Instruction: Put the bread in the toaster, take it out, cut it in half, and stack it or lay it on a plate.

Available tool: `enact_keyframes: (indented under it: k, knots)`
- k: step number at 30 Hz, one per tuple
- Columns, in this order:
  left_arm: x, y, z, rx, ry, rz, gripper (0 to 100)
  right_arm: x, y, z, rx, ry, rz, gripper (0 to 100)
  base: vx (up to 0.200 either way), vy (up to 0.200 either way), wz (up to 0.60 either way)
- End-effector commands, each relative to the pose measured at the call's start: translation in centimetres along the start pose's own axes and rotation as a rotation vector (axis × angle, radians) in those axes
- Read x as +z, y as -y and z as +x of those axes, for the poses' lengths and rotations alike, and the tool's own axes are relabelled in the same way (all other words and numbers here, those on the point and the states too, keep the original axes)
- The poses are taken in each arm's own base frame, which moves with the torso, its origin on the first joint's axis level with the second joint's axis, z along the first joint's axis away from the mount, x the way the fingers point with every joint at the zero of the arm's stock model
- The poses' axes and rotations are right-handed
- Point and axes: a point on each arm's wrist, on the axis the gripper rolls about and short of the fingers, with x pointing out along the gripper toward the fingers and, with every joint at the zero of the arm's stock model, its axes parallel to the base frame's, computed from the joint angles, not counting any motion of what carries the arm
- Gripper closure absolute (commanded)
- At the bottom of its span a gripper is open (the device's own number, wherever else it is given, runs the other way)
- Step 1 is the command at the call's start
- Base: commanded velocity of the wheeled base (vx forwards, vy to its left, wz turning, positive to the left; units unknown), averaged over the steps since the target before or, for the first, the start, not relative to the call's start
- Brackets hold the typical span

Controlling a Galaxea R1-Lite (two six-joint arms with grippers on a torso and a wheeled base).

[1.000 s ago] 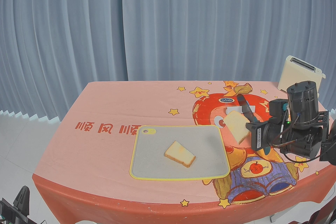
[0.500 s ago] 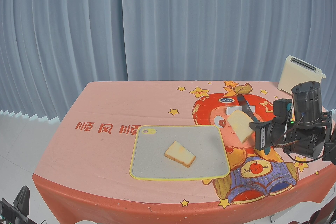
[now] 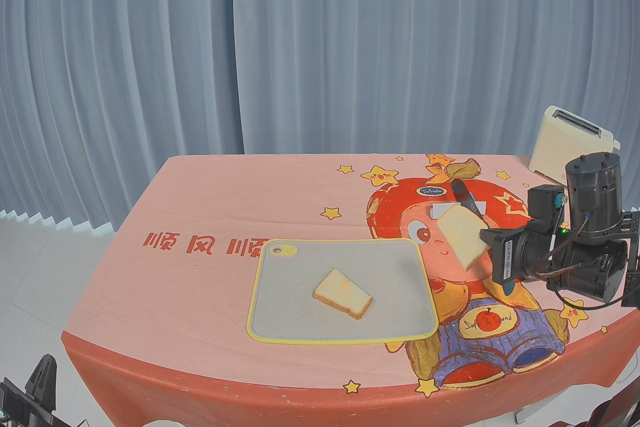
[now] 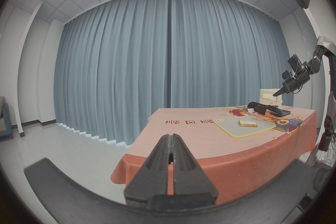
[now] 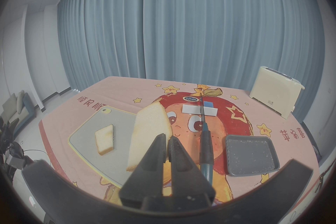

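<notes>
My right gripper (image 3: 485, 243) is shut on a half slice of bread (image 3: 462, 233), held tilted in the air just right of the grey cutting board (image 3: 287, 308). In the right wrist view the held half (image 5: 148, 132) rises from the shut fingertips (image 5: 167, 146). The other half slice (image 3: 342, 293) lies flat on the board, also seen as a small piece (image 5: 105, 139). A grey rectangular plate (image 5: 251, 154) sits on the cloth to the right of the knife (image 5: 205, 140). The cream toaster (image 3: 570, 145) stands at the back right. My left gripper (image 4: 171, 151) is shut, low and off the table's left front.
The knife (image 3: 470, 203) lies behind the held bread, its blade toward a small white and blue block (image 5: 199, 109). The orange tablecloth (image 3: 200, 208) is bare on the left side. A blue curtain hangs behind the table.
My right gripper has carried the half slice to the right and a little farther back, away from the cutting board. The half on the board has stayed put.
</notes>
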Motion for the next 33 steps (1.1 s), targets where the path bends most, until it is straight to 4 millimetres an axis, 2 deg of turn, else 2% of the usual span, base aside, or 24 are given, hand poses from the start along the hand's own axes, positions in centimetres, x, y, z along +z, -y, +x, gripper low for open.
enact_keyframes:
  k: [1,21,33]
  knots:
    - [-0.5,0.0,0.1,0.001,-0.007,0.0,100,0.1,0.0,-0.2,0.002,0.006,0.002,100,0.0,0.0,0.0]
    - [-0.5,0.0,0.1,0.001,-0.007,0.0,100,-1.2,0.5,0.0,-0.015,-0.033,-0.002,100,0.0,0.0,0.0]
    - [-0.5,0.0,0.1,0.001,-0.007,0.0,100,-1.0,0.8,-1.2,-0.007,0.002,0.005,100,0.0,0.0,0.0]
